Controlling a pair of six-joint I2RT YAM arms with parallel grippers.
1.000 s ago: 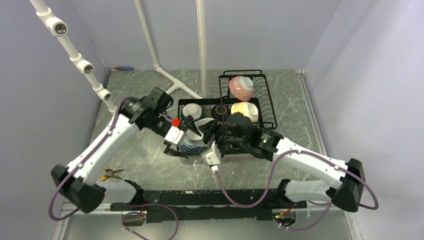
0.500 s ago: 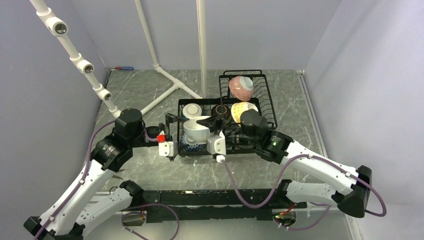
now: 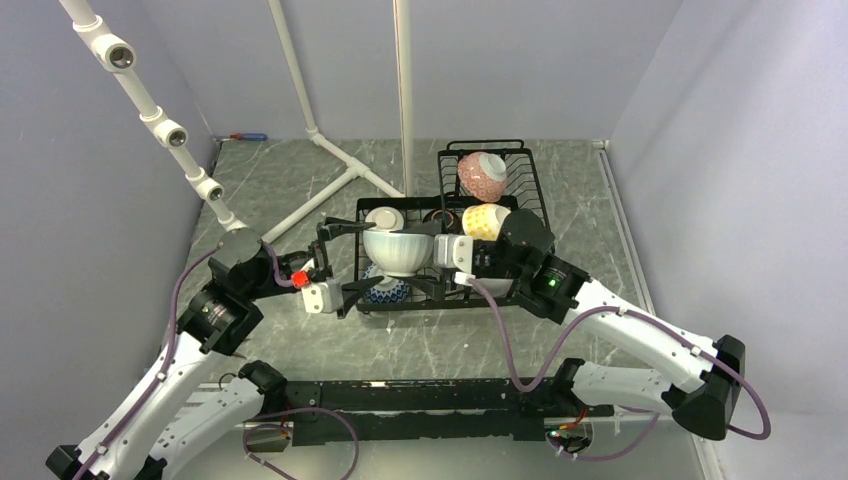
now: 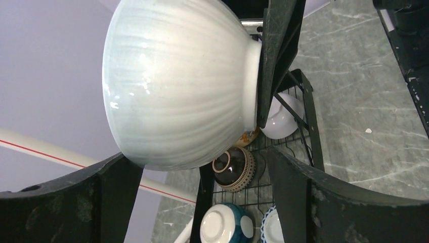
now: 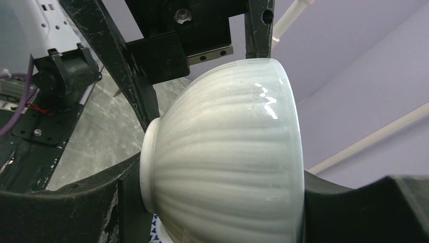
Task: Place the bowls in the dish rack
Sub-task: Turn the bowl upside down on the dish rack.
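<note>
The whole thing sat on a grey-green marbled tabletop, boxed in by plain lavender walls, with a white pipe frame running across the back left. A small red-and-blue tool lay right against the back wall.

The right gripper had a ribbed white bowl pinched top to bottom, one finger at the foot and one at the rim. It held the bowl in the air over the lower tray of the black dish rack. The left gripper was spread wide just beside that bowl, holding nothing.

In the lower tray, a blue-patterned bowl lay under the held one, and a teal-and-white bowl and a brown bowl sat further back. The pink-patterned bowl was over in the raised basket, and the yellow-dotted bowl was in the lower tray.
</note>
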